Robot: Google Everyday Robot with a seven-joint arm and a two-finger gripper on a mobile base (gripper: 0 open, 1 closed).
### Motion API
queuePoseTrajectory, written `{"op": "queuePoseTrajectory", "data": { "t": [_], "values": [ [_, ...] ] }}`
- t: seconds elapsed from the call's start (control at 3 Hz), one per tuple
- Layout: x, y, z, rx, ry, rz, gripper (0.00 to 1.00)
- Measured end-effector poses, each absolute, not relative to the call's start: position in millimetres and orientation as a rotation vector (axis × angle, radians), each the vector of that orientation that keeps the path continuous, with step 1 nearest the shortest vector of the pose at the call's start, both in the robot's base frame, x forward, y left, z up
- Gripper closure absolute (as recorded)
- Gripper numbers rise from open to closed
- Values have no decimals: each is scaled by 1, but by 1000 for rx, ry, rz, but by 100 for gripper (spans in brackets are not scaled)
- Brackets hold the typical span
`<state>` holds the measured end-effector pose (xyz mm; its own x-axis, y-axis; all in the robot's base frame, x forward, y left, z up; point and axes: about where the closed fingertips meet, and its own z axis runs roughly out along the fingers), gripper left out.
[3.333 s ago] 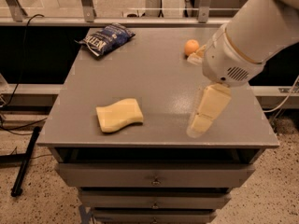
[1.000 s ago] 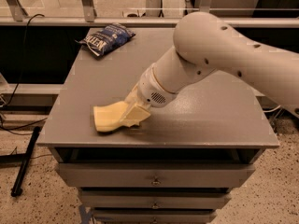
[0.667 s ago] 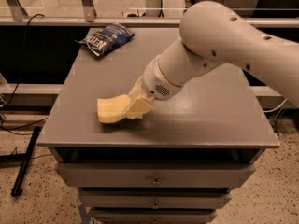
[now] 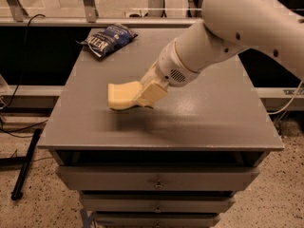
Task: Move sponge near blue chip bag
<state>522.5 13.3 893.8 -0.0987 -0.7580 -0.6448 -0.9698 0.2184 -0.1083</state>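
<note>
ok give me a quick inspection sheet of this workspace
surface: grey table, drawers beneath
job's things: sponge held just above the table, middle left; chip bag at far left corner, apart from it
clutter: nothing seen
grippers: gripper shut on the sponge's right end
cables: black cable hanging at left
surroundings: speckled floor, black pole at left, rail behind
</note>
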Motion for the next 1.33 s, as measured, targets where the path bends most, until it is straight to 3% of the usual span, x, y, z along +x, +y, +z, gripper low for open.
{"op": "queuePoseTrajectory", "data": {
  "t": [0.33, 1.33],
  "values": [
    [532, 18, 896, -1588, 1890, 431, 100],
    [702, 14, 881, -1450, 1906, 291, 100]
  ]
}}
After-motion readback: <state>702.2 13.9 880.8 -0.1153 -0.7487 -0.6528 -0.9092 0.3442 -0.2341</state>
